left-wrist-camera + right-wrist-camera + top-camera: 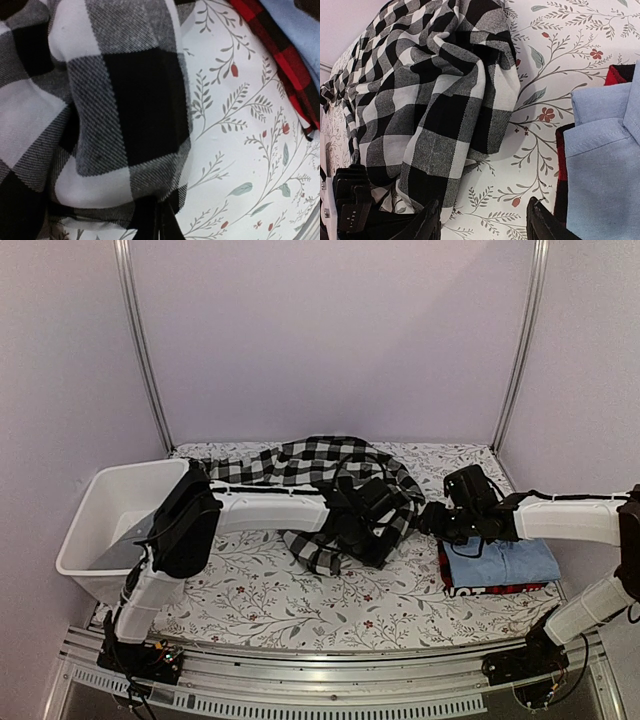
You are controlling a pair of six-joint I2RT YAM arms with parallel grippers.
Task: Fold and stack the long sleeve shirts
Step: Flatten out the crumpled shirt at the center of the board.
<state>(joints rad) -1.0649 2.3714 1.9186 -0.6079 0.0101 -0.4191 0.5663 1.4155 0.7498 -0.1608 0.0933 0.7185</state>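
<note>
One checked shirt (310, 460), one blue shirt (515, 562), one red-and-black shirt (480, 590)

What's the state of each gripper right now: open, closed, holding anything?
Left gripper: closed on the black-and-white checked shirt.
Right gripper: open, holding nothing.

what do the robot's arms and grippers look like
Both match: the left arm and right arm have white tube-like links joined by bulky black joints, with thin black cables looping near their mounts. The right gripper is black, with two blunt jaws.
</note>
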